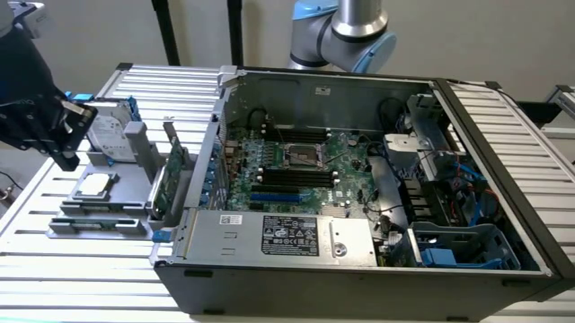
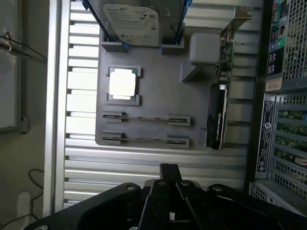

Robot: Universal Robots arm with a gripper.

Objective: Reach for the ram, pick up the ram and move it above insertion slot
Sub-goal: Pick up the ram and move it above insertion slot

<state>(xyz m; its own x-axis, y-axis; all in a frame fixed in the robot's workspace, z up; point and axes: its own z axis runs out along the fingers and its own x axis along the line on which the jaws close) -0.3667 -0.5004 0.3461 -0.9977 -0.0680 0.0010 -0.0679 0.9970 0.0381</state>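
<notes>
Hovering: gripper [image 1: 61,153] hangs raised, well clear of the fixture plate [image 1: 134,202], to the exterior view's left of it. Nothing seen in it; it's shut. Ram [image 1: 97,224] stands on edge in end holders at the plate's near end, untouched, with a second alike stick just beside it. Insertion slot [image 1: 297,176] is off the plate, inside the computer case [image 1: 359,269] beside it, one of several parallel black sockets. My read: close across the stick's thin faces, mid-length between the holders, and lift straight up.

Wrist view: gripper [image 2: 170,179] is over bare desk [image 2: 81,158] slats just off the plate's [image 2: 158,91] end. Ram [image 2: 144,140] is the stick nearest that end. CPU [image 2: 122,82] sits deeper on the plate, and the expansion card [image 2: 218,115] runs along its case side. Room: open above the plate. Tight spots, I'd say, are the neighbouring stick and the case wall to clear.
</notes>
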